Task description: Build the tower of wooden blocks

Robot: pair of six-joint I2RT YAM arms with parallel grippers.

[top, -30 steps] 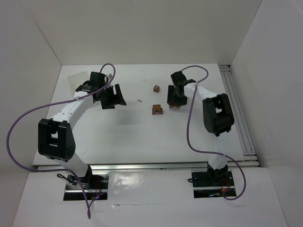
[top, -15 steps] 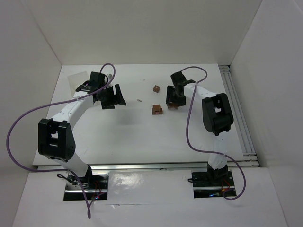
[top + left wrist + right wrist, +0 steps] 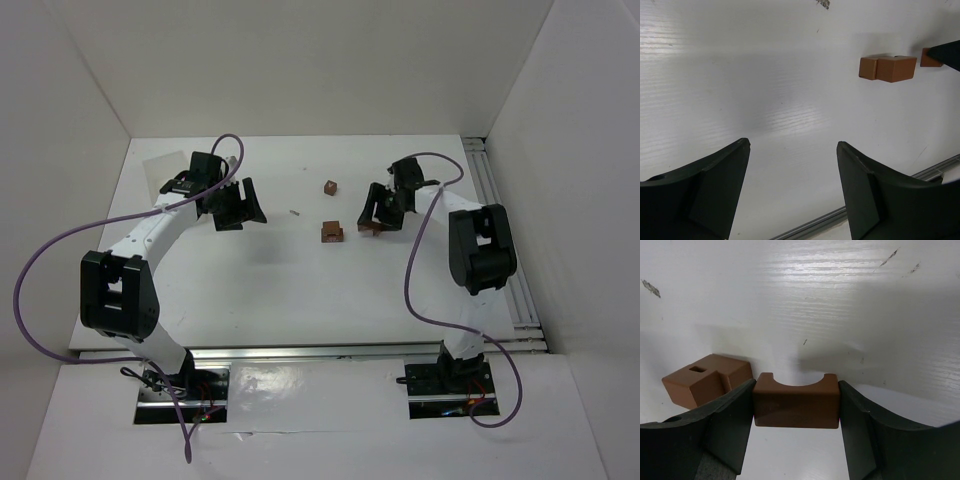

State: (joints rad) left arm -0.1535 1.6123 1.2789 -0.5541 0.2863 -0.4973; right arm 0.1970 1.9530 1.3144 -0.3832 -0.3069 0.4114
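Observation:
My right gripper point(image 3: 378, 216) is shut on a reddish-brown arch-shaped wood block point(image 3: 796, 401), held between both fingers low over the table; the block also shows in the top view point(image 3: 372, 229). Just left of it sits a low cluster of wood blocks point(image 3: 331, 232), one with a square hole point(image 3: 704, 378); the cluster also shows in the left wrist view point(image 3: 888, 68). A single wood cube point(image 3: 330, 187) lies farther back. My left gripper point(image 3: 240, 207) is open and empty point(image 3: 792, 146), well left of the blocks.
A tiny pale sliver point(image 3: 294, 212) lies between the left gripper and the blocks. White walls enclose the table. A metal rail point(image 3: 503, 230) runs along the right edge. Purple cables loop off both arms.
The right arm has swung to the right and its wrist has turned, so the gripper now reaches the held block from the right. The block has barely shifted. The left arm has not moved.

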